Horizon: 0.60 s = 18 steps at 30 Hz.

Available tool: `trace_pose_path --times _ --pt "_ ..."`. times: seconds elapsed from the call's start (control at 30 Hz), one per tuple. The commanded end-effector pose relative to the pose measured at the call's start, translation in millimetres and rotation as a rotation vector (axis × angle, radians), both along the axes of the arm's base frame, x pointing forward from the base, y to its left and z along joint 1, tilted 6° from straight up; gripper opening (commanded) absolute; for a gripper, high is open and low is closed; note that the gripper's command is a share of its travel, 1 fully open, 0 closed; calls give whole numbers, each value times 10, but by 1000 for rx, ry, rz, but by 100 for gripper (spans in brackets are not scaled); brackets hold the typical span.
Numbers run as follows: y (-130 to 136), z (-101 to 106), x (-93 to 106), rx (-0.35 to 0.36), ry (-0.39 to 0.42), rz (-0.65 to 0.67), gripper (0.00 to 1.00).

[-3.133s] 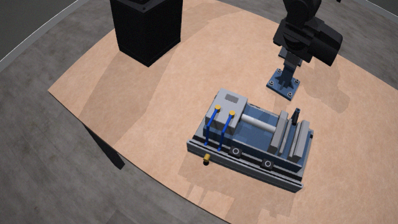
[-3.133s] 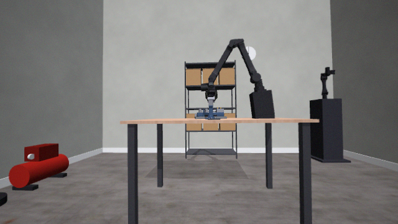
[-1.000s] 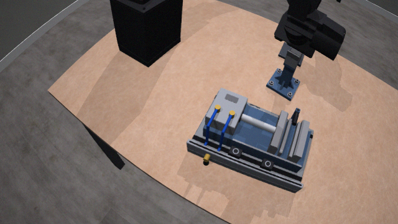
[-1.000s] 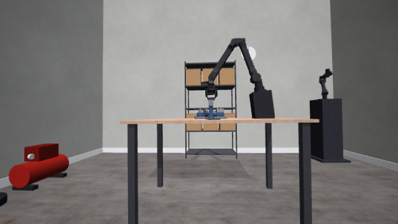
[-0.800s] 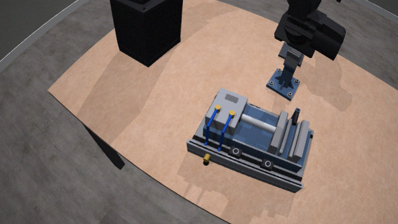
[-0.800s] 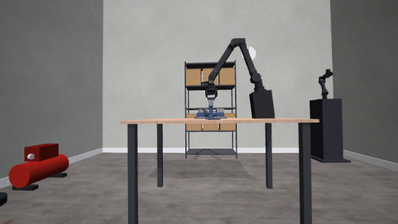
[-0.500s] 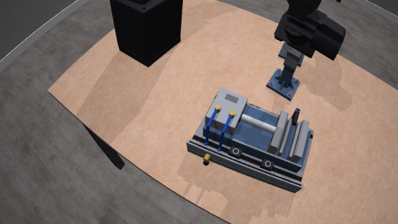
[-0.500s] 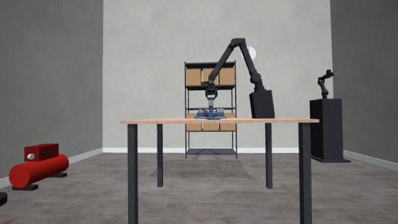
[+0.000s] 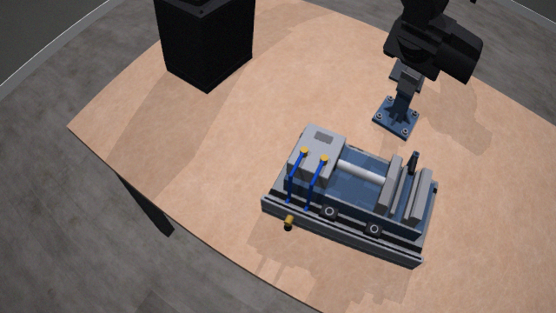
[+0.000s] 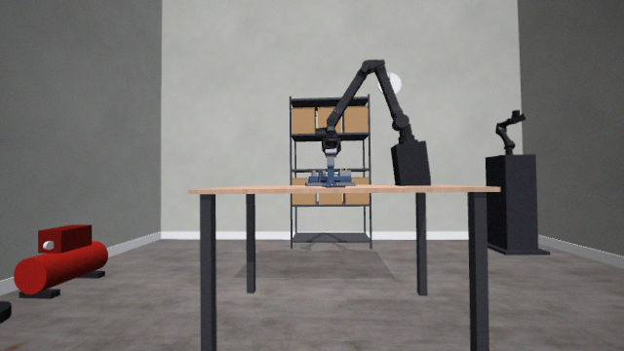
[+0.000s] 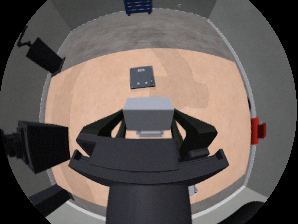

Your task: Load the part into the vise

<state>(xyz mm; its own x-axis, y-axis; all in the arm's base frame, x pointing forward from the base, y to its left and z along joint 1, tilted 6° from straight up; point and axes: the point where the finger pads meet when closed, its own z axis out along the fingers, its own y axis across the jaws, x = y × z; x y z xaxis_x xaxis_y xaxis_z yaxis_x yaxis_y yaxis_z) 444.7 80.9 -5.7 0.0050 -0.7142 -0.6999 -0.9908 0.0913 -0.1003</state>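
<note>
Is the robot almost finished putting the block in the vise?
Not yet. Done: the tool has shut on the grey part and holds it resting in the V-block. Left: the gap between the vise jaws holds no block, so it must still carry it over and seat it.
</note>
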Motion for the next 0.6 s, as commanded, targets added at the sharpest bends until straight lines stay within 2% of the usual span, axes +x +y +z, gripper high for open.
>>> trace_pose_path --times 0.0,0.57 --pt "-34 171 101 -4 -40 -4 0" --pt "38 112 53 -46 -30 -3 0"
